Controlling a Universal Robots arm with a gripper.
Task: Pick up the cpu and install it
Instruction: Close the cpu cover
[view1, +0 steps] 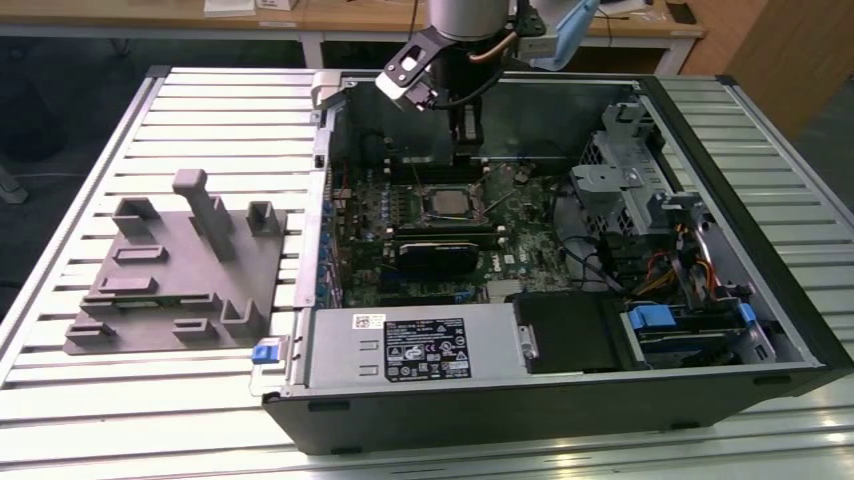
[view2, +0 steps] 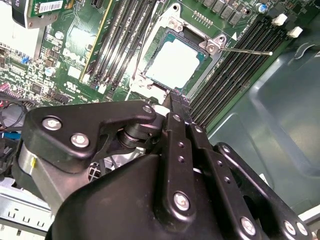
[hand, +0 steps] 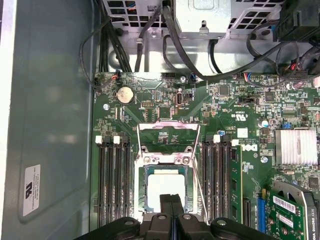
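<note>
inside the socket (hand: 165, 161) lies the pale silvery square cpu (hand: 165, 184), near the clenched claw (hand: 171, 197).

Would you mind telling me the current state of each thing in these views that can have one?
cpu: lying flat in its socket, uncovered.
socket load plate: swung open.
socket lever: released, standing clear of the socket.
gripper: shut, holding nothing, pointed at the cpu.
computer case: lying on its side, side panel off, interior exposed.
</note>
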